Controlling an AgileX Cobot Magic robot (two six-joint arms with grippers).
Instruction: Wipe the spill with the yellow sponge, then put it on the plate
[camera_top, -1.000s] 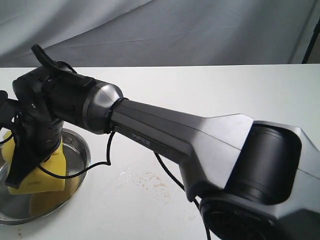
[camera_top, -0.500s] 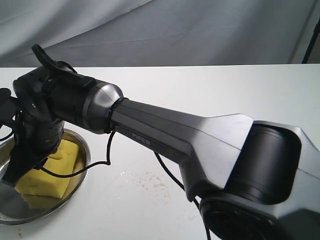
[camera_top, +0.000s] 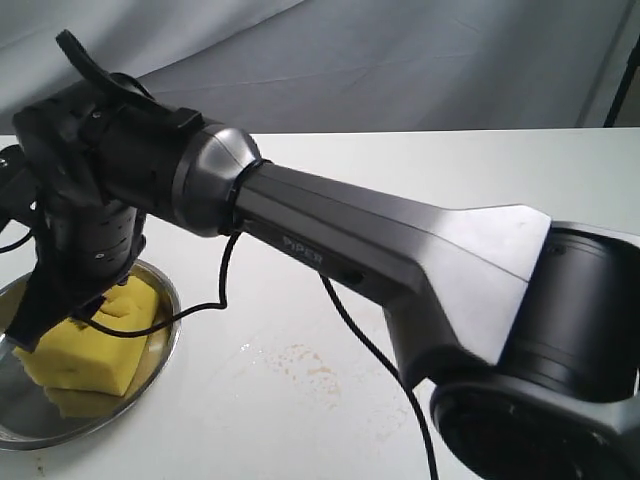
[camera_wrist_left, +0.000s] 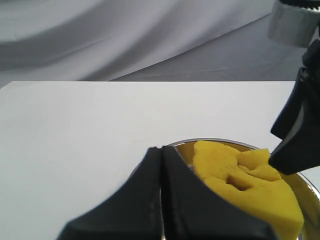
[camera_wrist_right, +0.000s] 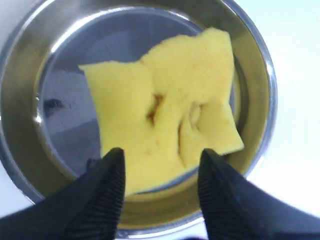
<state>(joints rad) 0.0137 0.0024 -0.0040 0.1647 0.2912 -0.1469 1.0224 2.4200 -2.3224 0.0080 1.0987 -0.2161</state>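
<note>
1. Hovering directly above the plate (camera_wrist_right: 260, 60), the right gripper (camera_wrist_right: 162, 155) has its jaws spread apart, gripping nothing.
2. The yellow sponge (camera_wrist_right: 165, 115) lies inside the plate below those two dark fingers (camera_wrist_right: 107, 190), free of both.
3. The sponge's upper face is creased and dented, with a small brownish mark near the middle.
4. In the exterior view the sponge (camera_top: 95, 345) sits toward the plate's right side, close to the rim (camera_top: 172, 325).
5. The spill (camera_top: 300, 365) shows as pale brownish smears and droplets on the white table (camera_top: 450, 170), to the right of the plate and apart from it.
6. The left gripper (camera_wrist_left: 161, 150) is clenched, fingertip against fingertip with nothing between them, and is held well above the table.
</note>
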